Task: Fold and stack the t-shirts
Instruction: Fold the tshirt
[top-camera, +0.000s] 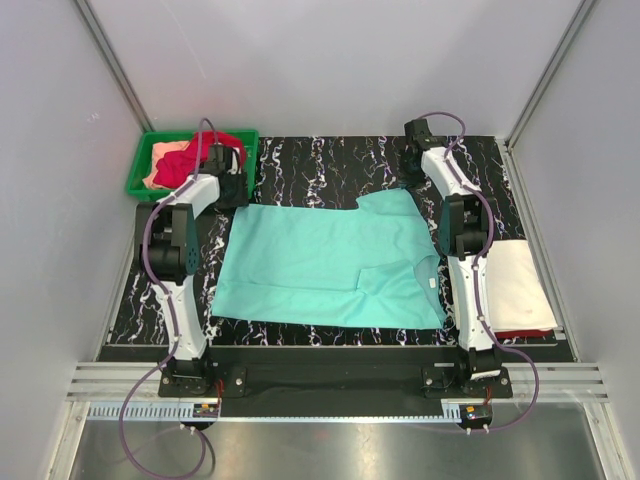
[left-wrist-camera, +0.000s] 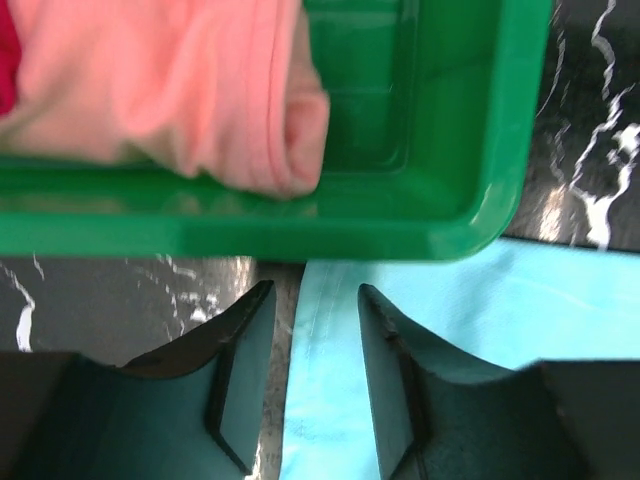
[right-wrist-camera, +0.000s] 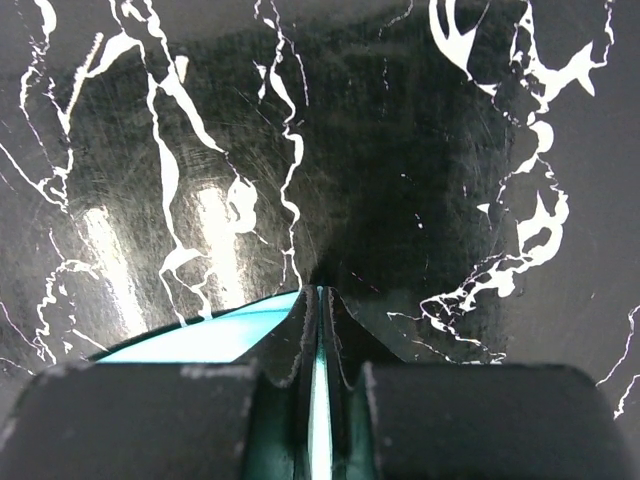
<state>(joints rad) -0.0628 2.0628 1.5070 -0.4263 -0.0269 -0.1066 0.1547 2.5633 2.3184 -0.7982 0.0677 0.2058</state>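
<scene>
A mint-teal t-shirt lies spread flat on the black marbled table. My left gripper hovers at its far left corner, right beside the green tray. In the left wrist view its fingers stand apart, with the shirt's hemmed edge lying between them. My right gripper sits at the shirt's far right sleeve. The right wrist view shows it shut on a thin fold of teal cloth. A red t-shirt and a peach one lie crumpled in the tray.
The green plastic tray stands at the back left corner, its rim just ahead of the left fingers. A folded cream-white shirt rests at the right edge on something red. White walls enclose the table.
</scene>
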